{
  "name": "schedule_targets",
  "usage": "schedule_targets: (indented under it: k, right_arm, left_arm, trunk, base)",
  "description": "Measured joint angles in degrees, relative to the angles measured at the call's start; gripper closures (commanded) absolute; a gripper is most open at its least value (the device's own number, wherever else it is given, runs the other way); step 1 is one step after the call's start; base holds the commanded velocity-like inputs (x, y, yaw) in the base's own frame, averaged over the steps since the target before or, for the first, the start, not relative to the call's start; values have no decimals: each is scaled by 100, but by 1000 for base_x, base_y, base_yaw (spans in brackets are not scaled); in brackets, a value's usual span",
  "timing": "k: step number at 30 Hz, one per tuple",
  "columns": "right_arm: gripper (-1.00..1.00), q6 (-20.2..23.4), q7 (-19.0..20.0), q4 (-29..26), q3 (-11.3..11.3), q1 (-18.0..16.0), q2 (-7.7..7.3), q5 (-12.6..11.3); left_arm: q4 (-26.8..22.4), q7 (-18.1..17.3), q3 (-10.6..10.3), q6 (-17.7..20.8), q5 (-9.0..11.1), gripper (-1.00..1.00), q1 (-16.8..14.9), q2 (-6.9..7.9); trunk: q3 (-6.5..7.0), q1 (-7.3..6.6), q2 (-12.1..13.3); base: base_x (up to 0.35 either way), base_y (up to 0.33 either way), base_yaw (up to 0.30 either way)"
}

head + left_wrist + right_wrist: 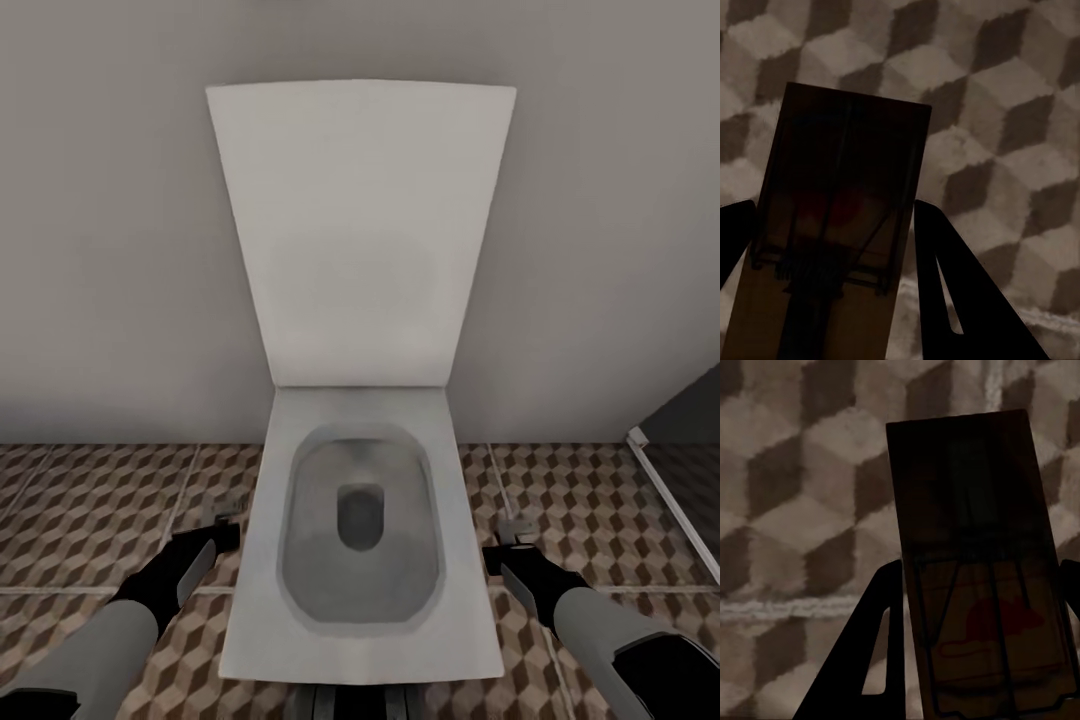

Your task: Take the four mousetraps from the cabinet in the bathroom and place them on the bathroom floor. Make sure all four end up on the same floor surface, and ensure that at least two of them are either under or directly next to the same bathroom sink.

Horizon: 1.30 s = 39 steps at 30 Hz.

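Observation:
In the left wrist view, a dark brown mousetrap (847,165) with a wire bar sits between the two black fingers of my left gripper (832,206), which is shut on it above the cube-pattern bathroom floor (1005,112). My right gripper (982,566) is shut on a second mousetrap (967,495) with a red mouse print. In the head view my left gripper (222,520) hangs low beside the toilet's left side and my right gripper (515,530) beside its right side, both over the floor (90,510). The cabinet and the sink are out of view.
A white toilet (255,600) stands straight ahead between my arms, its lid (360,230) raised against a plain grey wall (100,250). A dark panel with a white edge (680,500) runs along the right. Tiled floor lies on both sides of the toilet.

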Motion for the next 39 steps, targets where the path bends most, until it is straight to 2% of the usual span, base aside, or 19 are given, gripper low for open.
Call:
schedule_targets:
  k: [23,34,39]
  right_arm:
    - [100,2,9,12,3,0,0,0]
    - [100,2,9,12,3,0,0,1]
    - [100,2,9,12,3,0,2,0]
  left_arm:
    - [-58,2,0,-3,0,100,0,0]
    - [-67,15,0,-120,-1,100,0,0]
    - [-67,14,6,-130,0,100,0,0]
  trunk:
    - [-510,59,-31]
    - [-511,59,-31]
    - [-621,72,-38]
  base:
    - [0,0,0]
    - [0,0,0]
    - [0,0,0]
